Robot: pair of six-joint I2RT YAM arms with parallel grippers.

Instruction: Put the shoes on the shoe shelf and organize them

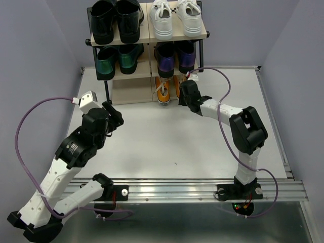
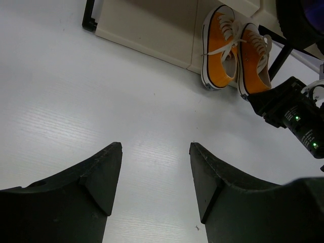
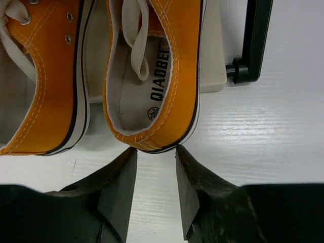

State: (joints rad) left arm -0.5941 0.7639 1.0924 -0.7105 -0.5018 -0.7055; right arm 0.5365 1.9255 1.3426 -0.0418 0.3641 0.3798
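Sitting on shelf (image 1: 129, 93): white sneakers (image 1: 176, 19), loafers (image 1: 175, 55); orange sneakers (image 3: 152, 76) seemingly overhanging bottom tier. Both empty: right end effector (image 3: 156, 159) parted behind heel, left end effector (image 2: 156, 147) spread.

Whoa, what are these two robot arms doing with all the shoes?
They are tidying shoes onto a small shoe shelf. The right gripper is just behind the heel of one of the orange sneakers on the lowest tier, its fingers slightly apart and not clamping it. The left gripper hangs open over the table, holding nothing. White sneakers occupy the top tier and purple loafers the middle, beside a black pair and a green pair.
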